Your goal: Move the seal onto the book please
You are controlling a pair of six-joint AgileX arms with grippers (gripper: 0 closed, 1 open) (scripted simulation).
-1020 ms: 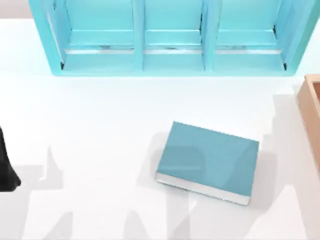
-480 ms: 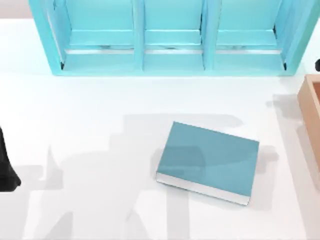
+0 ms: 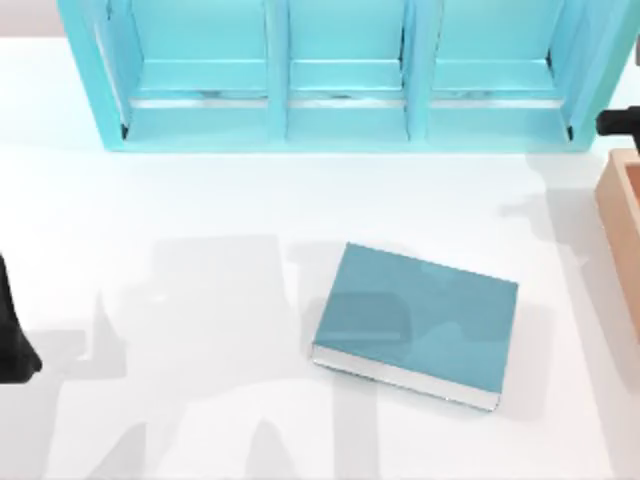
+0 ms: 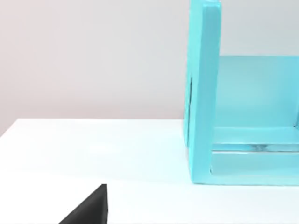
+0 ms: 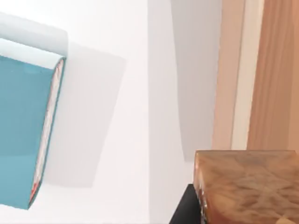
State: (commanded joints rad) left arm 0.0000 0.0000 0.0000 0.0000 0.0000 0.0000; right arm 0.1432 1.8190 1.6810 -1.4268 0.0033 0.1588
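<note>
The book [image 3: 415,325], teal-blue with white page edges, lies flat on the white table a little right of centre; its page side also appears in the right wrist view [image 5: 23,121]. Close under the right wrist camera is a tan-orange wood-grained block, the seal [image 5: 245,184], with a black finger [image 5: 184,210] pressed against its side. My right gripper [image 3: 620,122] pokes in at the table's far right edge, just behind the wood box. My left arm [image 3: 10,335] is parked at the left edge, far from the book.
A turquoise shelf unit [image 3: 280,125] with three compartments spans the back of the table. A light-wood box [image 3: 622,225] stands at the right edge, right of the book; its wall [image 5: 261,74] rises beside the seal. Bare white table surrounds the book.
My right arm has come into the top view at the far right edge, moving left. The shadows on the table have shifted leftward. The book and my left arm have not moved.
</note>
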